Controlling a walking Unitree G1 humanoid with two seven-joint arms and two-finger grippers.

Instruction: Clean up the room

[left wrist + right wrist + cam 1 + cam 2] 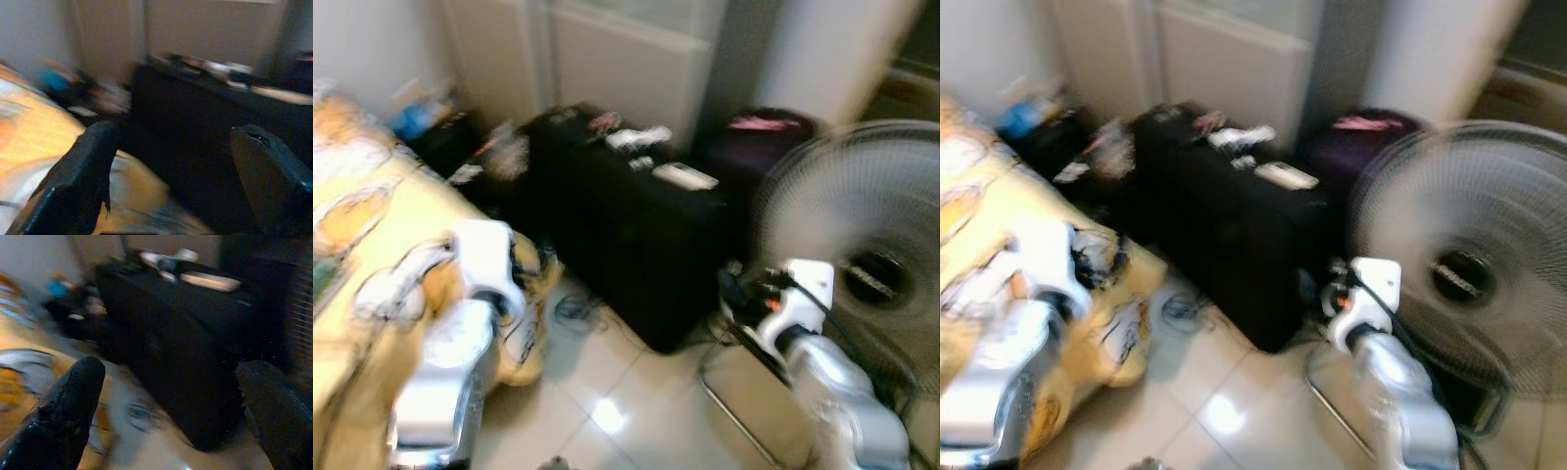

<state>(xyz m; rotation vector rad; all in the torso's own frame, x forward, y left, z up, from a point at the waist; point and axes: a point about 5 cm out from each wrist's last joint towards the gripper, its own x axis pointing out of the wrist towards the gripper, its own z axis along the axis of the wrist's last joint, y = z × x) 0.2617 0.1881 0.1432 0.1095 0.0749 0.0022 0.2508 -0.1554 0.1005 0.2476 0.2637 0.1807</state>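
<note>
Frames blurred, robot likely walking or turning. Bed (352, 245) with yellow patterned cover on left; left claw (171, 176) spread, empty, raised beside its edge. Centre: black suitcase (636, 245) on the tiled floor (607, 401), with small clutter (641, 137) and a white remote-like item (685, 176) on top — likely the tidying targets. Right claw (171, 416) spread, empty, near standing fan (871, 245). Judgement: settle, stop, then reach for the suitcase top, keeping the right arm off the fan.

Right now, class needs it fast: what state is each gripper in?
Left gripper: open, holding nothing, near the yellow bed.
Right gripper: open, holding nothing, facing the black suitcase.
</note>
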